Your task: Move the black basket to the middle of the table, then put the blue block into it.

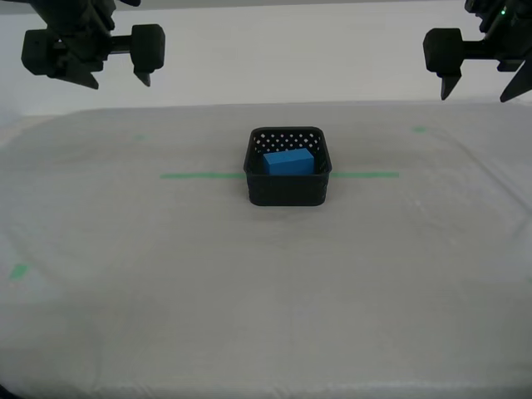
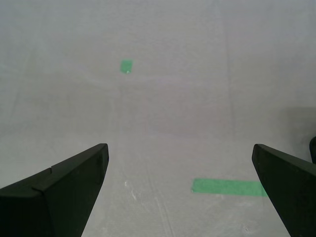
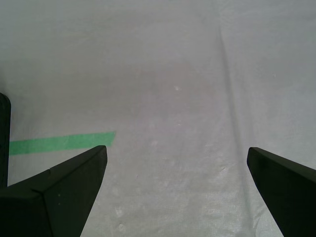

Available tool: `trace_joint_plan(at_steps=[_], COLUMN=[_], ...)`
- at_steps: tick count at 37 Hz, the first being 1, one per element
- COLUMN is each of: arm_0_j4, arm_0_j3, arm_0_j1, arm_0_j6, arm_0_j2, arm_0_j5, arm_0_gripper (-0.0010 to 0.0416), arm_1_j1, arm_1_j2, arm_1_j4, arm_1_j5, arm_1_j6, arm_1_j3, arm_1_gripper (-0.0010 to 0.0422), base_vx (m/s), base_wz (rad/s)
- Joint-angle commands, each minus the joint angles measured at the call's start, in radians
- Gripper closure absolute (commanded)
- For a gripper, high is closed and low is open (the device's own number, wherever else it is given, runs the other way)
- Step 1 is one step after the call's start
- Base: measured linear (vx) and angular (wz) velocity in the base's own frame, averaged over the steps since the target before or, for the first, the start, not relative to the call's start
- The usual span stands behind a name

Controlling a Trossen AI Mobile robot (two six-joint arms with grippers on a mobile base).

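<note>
The black basket (image 1: 288, 176) stands in the middle of the table (image 1: 266, 291), across the green tape line (image 1: 199, 175). Inside it lies the blue block (image 1: 289, 161), tilted slightly. My second gripper (image 1: 118, 81) hangs open high at the exterior view's left, far from the basket; in its own view the second gripper (image 2: 180, 148) is empty above the cloth. At the exterior view's right my first gripper (image 1: 476, 96) is likewise raised, and the first gripper (image 3: 176, 148) shows open with nothing between its fingers.
Small green tape bits (image 1: 18, 270) mark the pale cloth, another bit (image 2: 126, 65) lying beyond the line's end (image 2: 229, 187). The other end of the line (image 3: 61, 142) shows under my first gripper. The table's far edge runs behind the basket.
</note>
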Motion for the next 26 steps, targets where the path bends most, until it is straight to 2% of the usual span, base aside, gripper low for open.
trace_joint_plan(at_steps=[1,26], arm_0_j4=[0.001,0.001], arm_0_j3=[0.000,0.000], arm_0_j1=[0.001,0.001], arm_0_j6=[0.000,0.000], arm_0_j2=[0.000,0.000], arm_0_j5=[0.000,0.000], arm_0_gripper=[0.0007,0.0007], arm_1_j1=[0.005,0.009], arm_1_j2=[-0.004,-0.003], arm_1_j4=[0.046,0.058], arm_1_j5=[0.002,0.002], arm_1_j6=[0.027,0.034], arm_1_j3=[-0.026,-0.036], arm_1_gripper=[0.0012,0.0012], base_vx=[0.000,0.000], base_wz=[0.000,0.000])
